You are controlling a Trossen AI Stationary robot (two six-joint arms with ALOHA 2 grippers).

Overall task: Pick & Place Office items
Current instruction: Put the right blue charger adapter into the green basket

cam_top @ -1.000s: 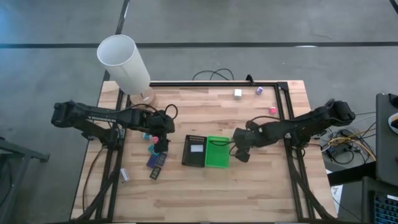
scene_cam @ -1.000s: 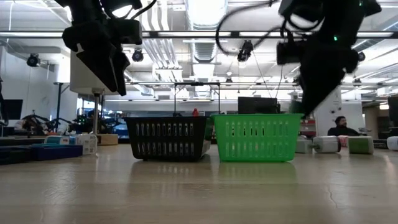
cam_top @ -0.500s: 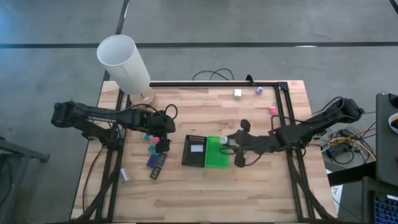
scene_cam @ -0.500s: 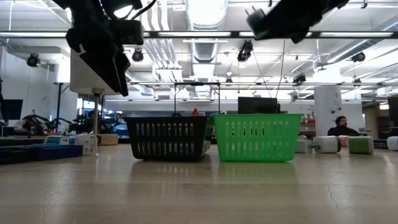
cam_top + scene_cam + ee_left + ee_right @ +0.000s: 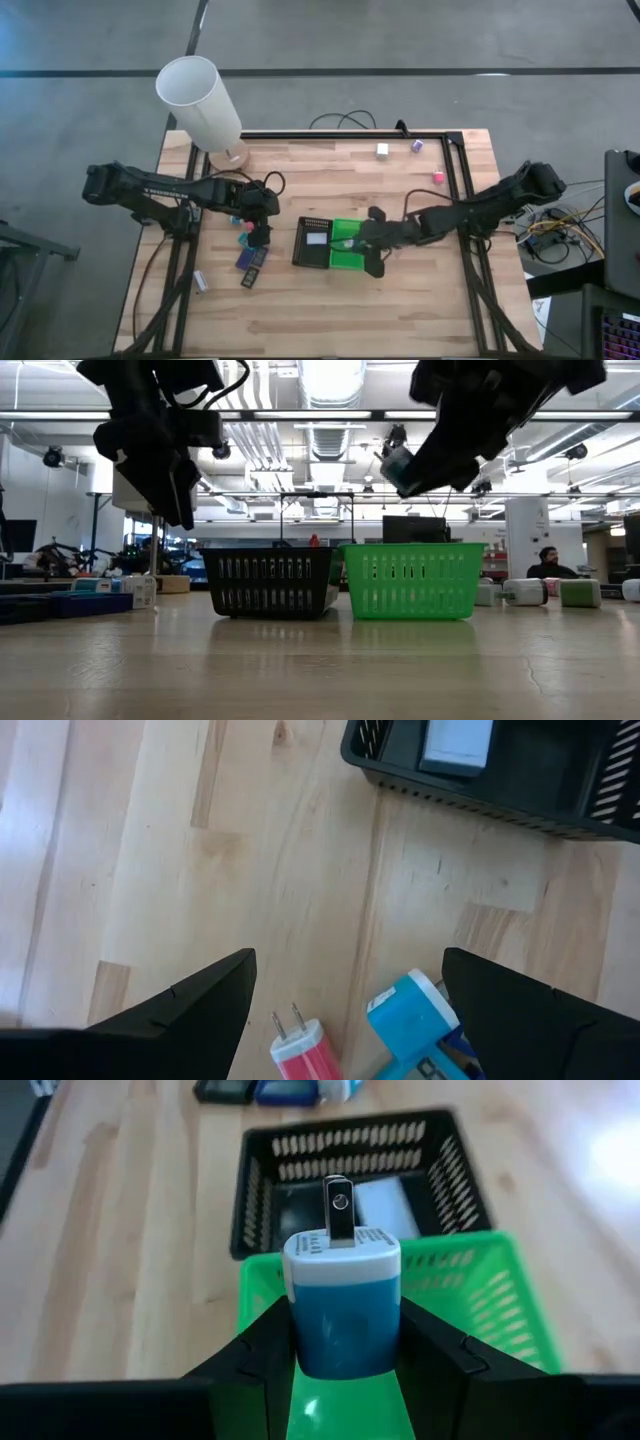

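My right gripper (image 5: 345, 1335) is shut on a teal-and-white plug block (image 5: 343, 1305) and hovers over the bright green tray (image 5: 351, 258); the low view shows the block (image 5: 397, 465) high above the table. My left gripper (image 5: 347, 960) is open above the wood near the table's left side. A pink plug block (image 5: 298, 1045) and a teal one (image 5: 410, 1018) lie flat below it. Flat dark-blue rectangles (image 5: 251, 262) lie beside them. The black tray (image 5: 313, 242) holds a white block (image 5: 457, 742). White (image 5: 382, 150), purple (image 5: 417, 145) and pink (image 5: 437, 176) blocks sit by the far edge. My right gripper pinches the plug block by the two sides of its teal body (image 5: 343, 1330), between the two fingers. The fingers (image 5: 440, 1355) come slanting down from the table's right. The white end with its metal prong (image 5: 338, 1210) points away from the fingers. The block is lifted clear above the green tray.
A tall white lampshade cylinder (image 5: 200, 100) stands at the far left corner. A black frame rail (image 5: 340, 133) runs along the far edge and a second rail (image 5: 462, 180) along the right. A small white item (image 5: 200, 283) lies near the left edge. Bare wood fills the near half.
My right gripper has moved toward the table's left, from beside the green tray to over it, carrying the plug block. It rose and tipped further away from pointing straight down. My left gripper has stayed nearly in place.
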